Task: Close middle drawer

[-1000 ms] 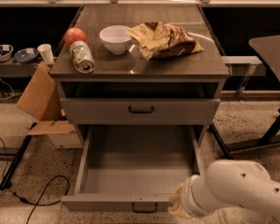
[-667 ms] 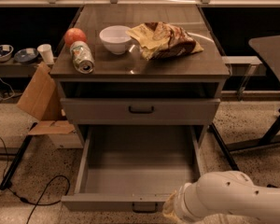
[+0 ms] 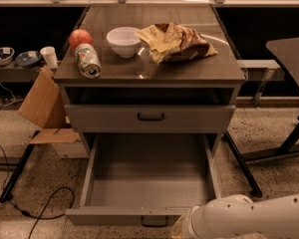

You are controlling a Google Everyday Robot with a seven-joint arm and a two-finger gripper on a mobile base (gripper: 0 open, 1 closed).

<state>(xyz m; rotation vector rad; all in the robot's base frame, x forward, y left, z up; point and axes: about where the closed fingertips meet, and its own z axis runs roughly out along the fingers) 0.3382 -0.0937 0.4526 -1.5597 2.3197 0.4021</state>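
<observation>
Camera view frames the cabinet [image 3: 189, 69] head-on, with the middle drawer [image 3: 149, 178] pulled fully out toward the near side, below the shut upper drawer [image 3: 104, 118]. The tray is bare.

My arm [image 3: 249, 218] enters from the lower right. My gripper [image 3: 181, 230] sits at the bottom edge, just beside the drawer front and right of its small dark handle [image 3: 154, 222]. I cannot tell whether it is spread or pressed together.

Hazards, in my judgement:
1. An off-centre push, right of the handle, could rack the drawer on its slides and jam it part-way.
2. Contact too low on the front could let the gripper slip under the edge.
3. A hard closing stop could jolt the cabinet. The can [image 3: 88, 61] lies on its side near the left edge of the top and might roll; the apple [image 3: 80, 37] sits just behind it.

Orientation: the drawer front faces near. Its long axis runs left to right. Closing travel runs near to far.
</observation>
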